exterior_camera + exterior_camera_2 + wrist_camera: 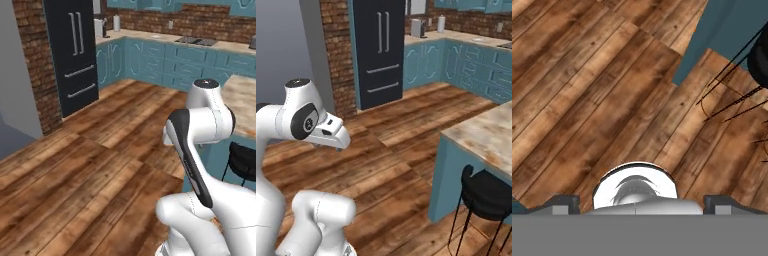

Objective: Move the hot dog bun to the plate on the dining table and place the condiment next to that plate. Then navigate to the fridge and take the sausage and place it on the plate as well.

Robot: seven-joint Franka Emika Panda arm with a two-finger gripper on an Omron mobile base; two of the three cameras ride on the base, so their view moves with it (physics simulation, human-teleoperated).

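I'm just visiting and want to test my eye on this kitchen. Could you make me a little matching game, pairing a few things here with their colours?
Things:
1. fridge
2. cabinets
3. dining table top
4. stool

Descriptions:
A. teal
B. beige-brown marbled stone
C. tall, black, with long grey handles
D. black round seat on thin black legs

Pairs: 1-C, 2-A, 3-B, 4-D
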